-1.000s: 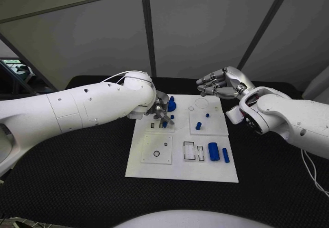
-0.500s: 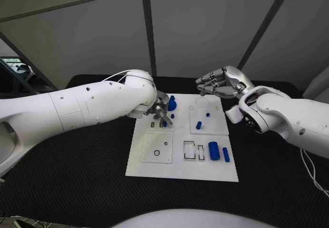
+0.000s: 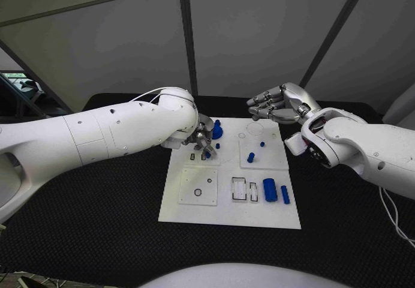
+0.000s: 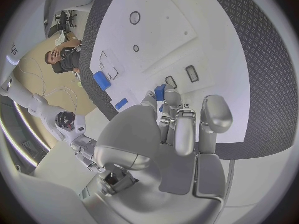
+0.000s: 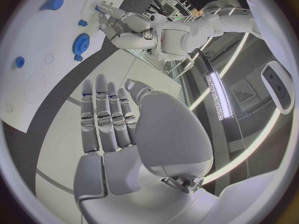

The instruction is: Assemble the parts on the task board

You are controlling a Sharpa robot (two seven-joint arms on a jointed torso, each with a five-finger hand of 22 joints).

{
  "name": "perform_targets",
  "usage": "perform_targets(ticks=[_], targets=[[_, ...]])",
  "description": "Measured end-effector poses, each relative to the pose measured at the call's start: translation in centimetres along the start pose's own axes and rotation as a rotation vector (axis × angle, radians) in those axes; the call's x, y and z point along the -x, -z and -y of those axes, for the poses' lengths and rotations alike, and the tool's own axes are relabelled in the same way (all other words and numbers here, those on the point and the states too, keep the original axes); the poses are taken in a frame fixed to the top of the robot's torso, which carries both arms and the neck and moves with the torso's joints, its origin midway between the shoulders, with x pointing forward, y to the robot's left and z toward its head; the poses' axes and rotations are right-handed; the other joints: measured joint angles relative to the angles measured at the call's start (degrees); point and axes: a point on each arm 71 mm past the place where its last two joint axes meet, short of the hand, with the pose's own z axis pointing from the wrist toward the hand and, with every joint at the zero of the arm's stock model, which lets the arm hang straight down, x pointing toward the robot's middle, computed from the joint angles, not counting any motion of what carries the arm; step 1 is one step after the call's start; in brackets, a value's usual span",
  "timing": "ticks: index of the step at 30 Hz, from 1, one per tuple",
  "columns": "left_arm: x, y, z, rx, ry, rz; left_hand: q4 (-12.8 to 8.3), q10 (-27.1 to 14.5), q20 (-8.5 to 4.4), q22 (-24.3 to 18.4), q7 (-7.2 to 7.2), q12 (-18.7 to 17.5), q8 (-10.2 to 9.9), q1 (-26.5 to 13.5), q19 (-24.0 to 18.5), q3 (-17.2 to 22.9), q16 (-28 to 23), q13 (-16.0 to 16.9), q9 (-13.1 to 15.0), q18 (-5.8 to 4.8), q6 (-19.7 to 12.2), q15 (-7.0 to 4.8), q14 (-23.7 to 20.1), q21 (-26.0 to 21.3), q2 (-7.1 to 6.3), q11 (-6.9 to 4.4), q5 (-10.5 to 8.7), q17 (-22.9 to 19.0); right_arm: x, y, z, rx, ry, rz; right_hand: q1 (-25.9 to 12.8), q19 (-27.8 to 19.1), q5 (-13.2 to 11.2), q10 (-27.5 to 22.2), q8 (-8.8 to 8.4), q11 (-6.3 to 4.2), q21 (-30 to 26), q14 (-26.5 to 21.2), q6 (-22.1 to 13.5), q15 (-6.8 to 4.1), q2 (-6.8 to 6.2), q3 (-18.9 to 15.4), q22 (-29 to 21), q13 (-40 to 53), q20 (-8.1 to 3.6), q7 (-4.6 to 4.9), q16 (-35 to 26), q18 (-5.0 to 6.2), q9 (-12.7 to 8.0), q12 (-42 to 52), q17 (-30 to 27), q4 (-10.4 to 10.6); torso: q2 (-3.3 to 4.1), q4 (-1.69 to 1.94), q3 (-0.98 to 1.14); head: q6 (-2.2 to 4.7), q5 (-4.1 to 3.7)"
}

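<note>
Pinching a small blue part (image 4: 160, 91) between its fingertips (image 4: 169, 98), the left hand (image 3: 201, 138) is hanging low over the upper left corner of the white task board (image 3: 226, 216), just by two little slots (image 4: 181, 77) cut into it. The part is looking hard and smooth, like plastic, and very light, so it is probably slipping easily and is best held by its sides, near the middle, with a soft squeeze. The right hand (image 3: 278, 103) is floating just past the far edge of the board, holding nothing, with its fingers curled a little and apart. More blue parts are sitting on the board: a fat round one (image 3: 270, 190) and a thin one (image 3: 285, 195) are lying side by side near the lower right, a short peg (image 3: 250, 158) is standing in the middle, and a gear (image 5: 81, 43) is sitting at the far left corner near the left hand. The board is lying flat on the black worktop (image 3: 95, 228). The big white left arm is covering part of the board's left edge from above. The fingers are hiding most of the held part, so its full shape is hard to tell, and I cannot tell if it is already touching a slot.
</note>
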Motion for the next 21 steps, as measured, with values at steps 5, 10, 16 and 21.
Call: perform_targets(ticks=[5,10,16,21], targets=[[0.1,0.0,0.0,-0.008,0.02,0.0,-2.21,-0.62,-0.23,0.38,-0.06,-1.0,-0.24,2.99,-0.23,6.08,0.0,-0.53,0.42,0.0,-0.8,-0.32,-0.09,0.0,-0.12,0.03,-0.14,0.0,-0.1,0.0,0.0,-0.002,0.001,-0.007,0.0,0.0,0.0,-0.01,0.0,0.01,-0.23,0.0,0.0,0.0,0.0,0.0,-0.01,0.0,0.0,0.0,0.0,0.0,0.0,0.0,-0.01,0.0,-0.01,-0.02,0.0,-0.13,0.02],[0.0,0.0,-0.3,-0.016,0.063,-0.002,0.56,-0.69,-0.34,0.76,-0.01,-2.2,1.12,4.76,-0.35,10.87,0.0,-1.3,1.99,0.0,-1.28,-0.42,0.0,0.0,-1.54,-0.15,0.22,0.0,-0.1,-0.1,0.1,-0.009,0.006,-0.015,-0.01,0.0,0.22,-0.01,0.0,0.01,-0.48,-0.07,-0.01,0.07,0.01,0.0,-0.17,0.01,0.0,0.01,-0.3,0.0,0.0,-0.28,-0.13,0.0,-0.02,-0.02,-0.01,-0.17,0.02],[-0.2,0.5,-1.6,-0.029,0.165,0.001,0.94,-0.43,-0.52,1.52,-0.1,-2.61,4.58,-2.65,-0.53,27.44,0.0,-2.21,5.35,0.0,-2.18,-0.42,0.0,0.0,-8.92,-0.3,0.3,0.0,-0.1,-0.1,0.3,-0.019,0.018,-0.029,-0.46,-0.01,0.27,-0.22,-0.23,0.22,-0.83,-0.23,-0.21,0.22,-0.01,0.0,-0.33,0.01,0.0,0.2,-0.56,0.0,0.0,-0.28,-0.24,0.0,-0.05,0.09,0.0,-0.13,-0.16],[-0.6,1.5,-2.7,-0.037,0.257,0.032,-1.41,-0.25,-0.76,2.35,-0.32,-2.46,6.38,-6.91,-0.29,34.13,0.0,-2.28,7.0,-0.03,-2.58,-0.42,0.0,0.0,-11.35,-0.13,0.55,0.0,-0.1,0.0,0.4,-0.025,0.03,-0.042,-0.61,-0.01,0.27,-0.43,-0.23,0.43,-1.09,-0.23,-0.21,0.22,0.14,0.0,-0.54,0.01,-0.01,0.2,-0.83,0.0,0.0,-0.56,-0.35,0.0,-0.08,0.18,0.02,-0.13,-0.16]])
